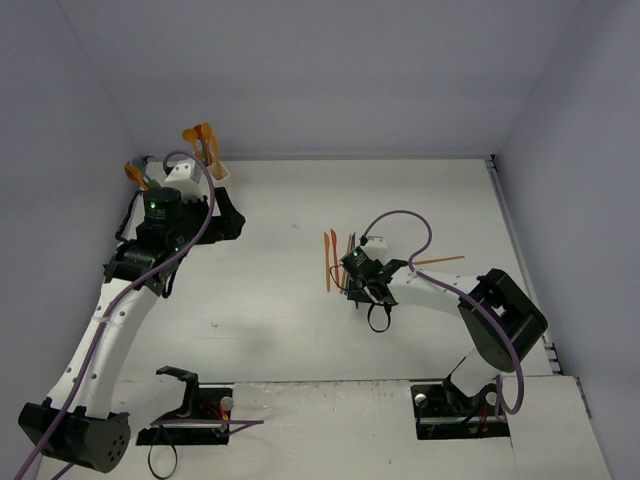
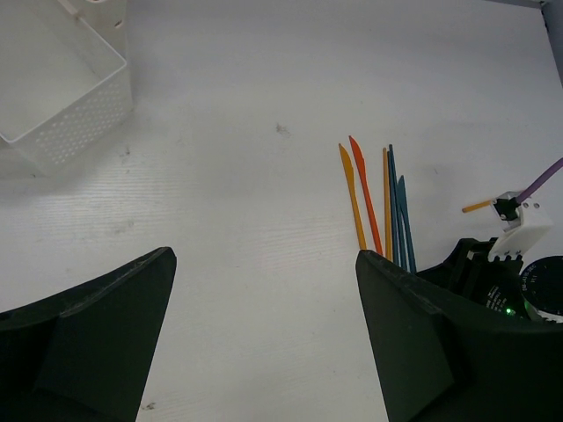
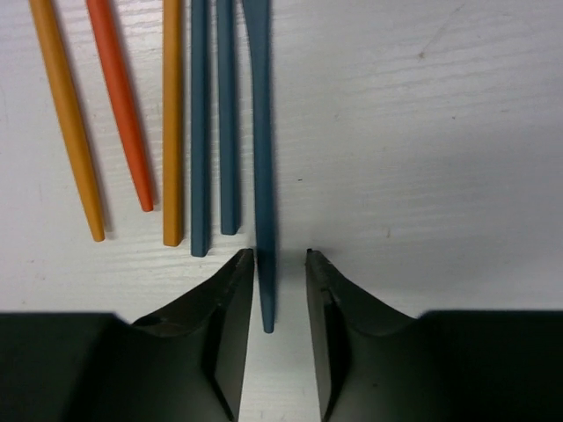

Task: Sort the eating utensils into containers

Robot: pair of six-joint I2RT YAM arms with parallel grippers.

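Observation:
Several eating utensils lie side by side on the white table: an orange one [image 3: 66, 114], a red one [image 3: 119, 105], another orange one [image 3: 172, 114] and three blue ones. My right gripper [image 3: 278, 253] straddles the handle end of the rightmost blue utensil [image 3: 262, 158]. The jaws stand narrowly apart: the handle lies against the left finger, with a gap to the right finger. From above, this gripper [image 1: 352, 266] sits at the row's near end. My left gripper [image 2: 264, 253] hangs wide open and holds nothing, beside the white containers [image 1: 190, 172]. Orange utensils [image 1: 205, 138] stand upright in them.
A lone orange utensil [image 1: 440, 261] lies to the right of the right arm's wrist. A perforated white bin [image 2: 62, 88] shows at the upper left of the left wrist view. Grey walls close in the table on three sides.

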